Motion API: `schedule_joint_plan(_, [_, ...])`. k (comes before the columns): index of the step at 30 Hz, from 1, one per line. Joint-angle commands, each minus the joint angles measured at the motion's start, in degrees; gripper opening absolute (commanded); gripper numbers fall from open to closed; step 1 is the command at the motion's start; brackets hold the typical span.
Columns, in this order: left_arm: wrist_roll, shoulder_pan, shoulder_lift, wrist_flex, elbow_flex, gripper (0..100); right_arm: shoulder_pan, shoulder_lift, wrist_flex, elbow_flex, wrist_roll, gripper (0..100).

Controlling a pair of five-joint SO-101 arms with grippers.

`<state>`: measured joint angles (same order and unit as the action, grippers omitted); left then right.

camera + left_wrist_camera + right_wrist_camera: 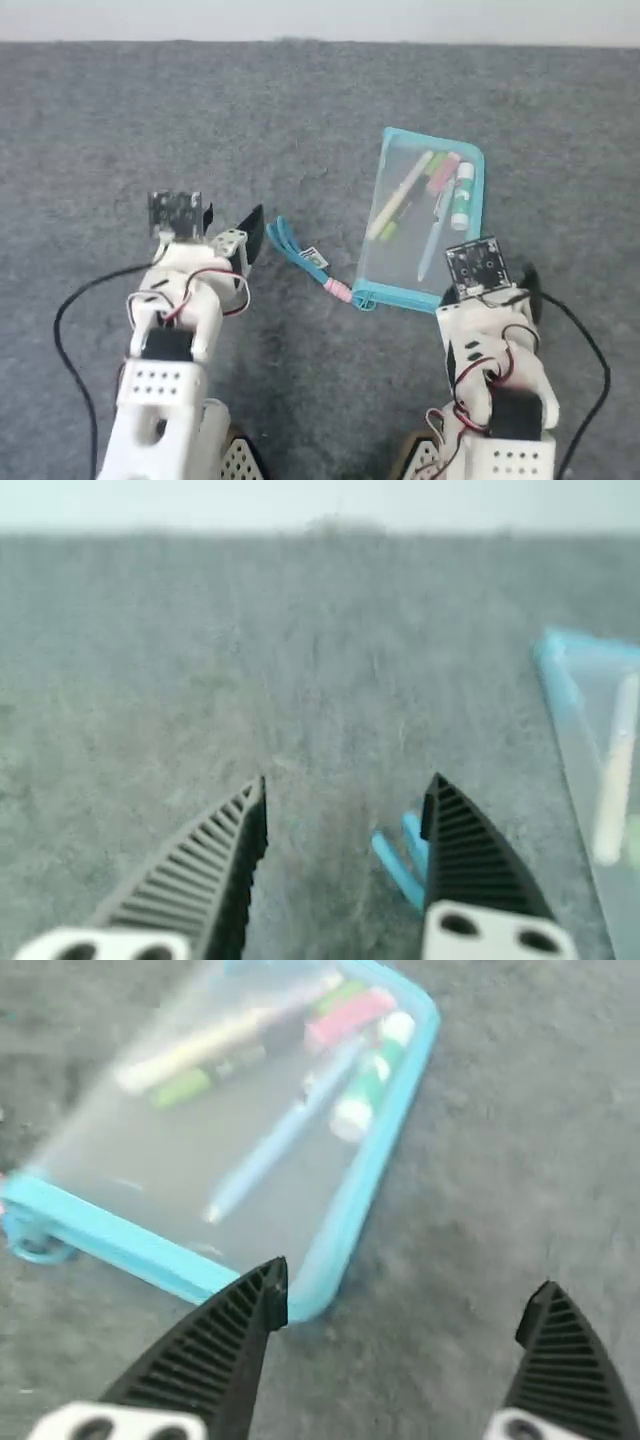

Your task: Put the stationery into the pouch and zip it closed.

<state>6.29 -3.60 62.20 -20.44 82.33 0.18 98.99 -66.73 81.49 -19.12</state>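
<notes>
Lying flat: pouch (420, 225) | right gripper (410, 1295) at its corner | left gripper (350, 790) apart

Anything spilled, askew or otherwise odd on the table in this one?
Nothing stands out. The stationery lies inside the pouch, which rests flat, at a slant, on the grey mat. Its blue strap lies stretched out toward the left claw. That claw and the right claw are open and hold nothing.

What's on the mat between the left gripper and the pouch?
A blue strap with a pink end, running to the corner of the pouch; the high view shows it.
</notes>
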Motion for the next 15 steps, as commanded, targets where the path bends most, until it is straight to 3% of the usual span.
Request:
schedule_joint_plan(1, [0.6, 0.4, 16.7, 1.8, 4.5, 24, 5.8, 5.5, 1.2, 6.9, 0.4, 35.4])
schedule_joint_plan(6, [0.8, 0.4, 36.0, 4.6, 14.5, 24, 10.4, 4.8, 1.1, 11.3, 0.4, 35.4])
schedule_joint_plan(8, [0.9, -0.1, 42.1, 1.8, 13.8, 24, 11.5, 4.8, 1.5, 12.7, 0.4, 35.4])
schedule_joint_plan(15, [0.8, 0.1, 38.9, -5.0, 14.4, 24, 14.0, 4.7, 2.6, 14.9, 0.4, 35.3])
